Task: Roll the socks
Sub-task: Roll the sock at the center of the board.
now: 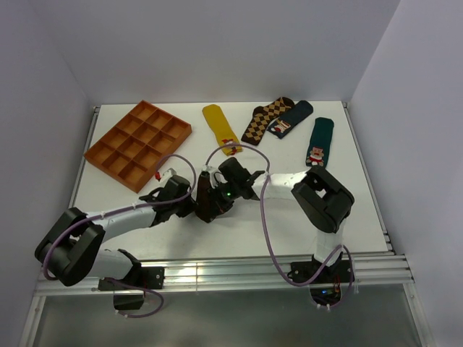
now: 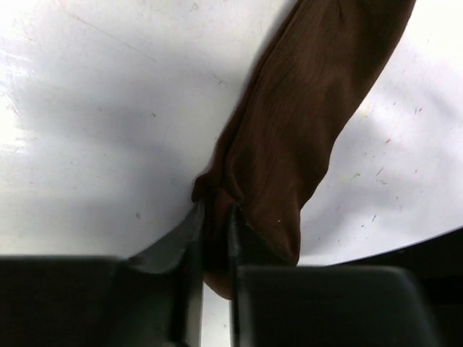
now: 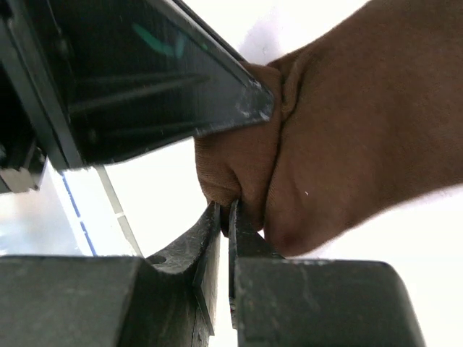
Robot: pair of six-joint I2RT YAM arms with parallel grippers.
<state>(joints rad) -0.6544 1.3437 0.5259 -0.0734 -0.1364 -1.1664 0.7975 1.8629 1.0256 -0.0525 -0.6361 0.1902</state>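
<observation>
Left claw (image 2: 215, 217) first: its jaws are closed to a sliver on a fold at one end of the brown sock (image 2: 304, 123). Fabric bunches right between the fingers. The right claw (image 3: 224, 217) is closed too, nipping the same bunched end from the other side. In the right wrist view the left claw's body sits almost against it. The rest of the sock lies flat, running away across the white table (image 1: 347, 210).

My read: two pinches on one end give a firm start, so the fabric can be turned over on itself into a roll. Nothing is rolled yet.

All this happens near the middle of the table's near edge. It's crowded there; the claws could foul each other, and a purple cable (image 1: 264, 217) loops close by.

Well apart, by the far edge, lie a yellow sock (image 1: 221, 129), a diamond sock (image 1: 264, 119), a navy sock (image 1: 289, 119) and a green sock (image 1: 318, 141). An orange tray (image 1: 137, 144) sits toward the far left corner. None of them blocks the work.
</observation>
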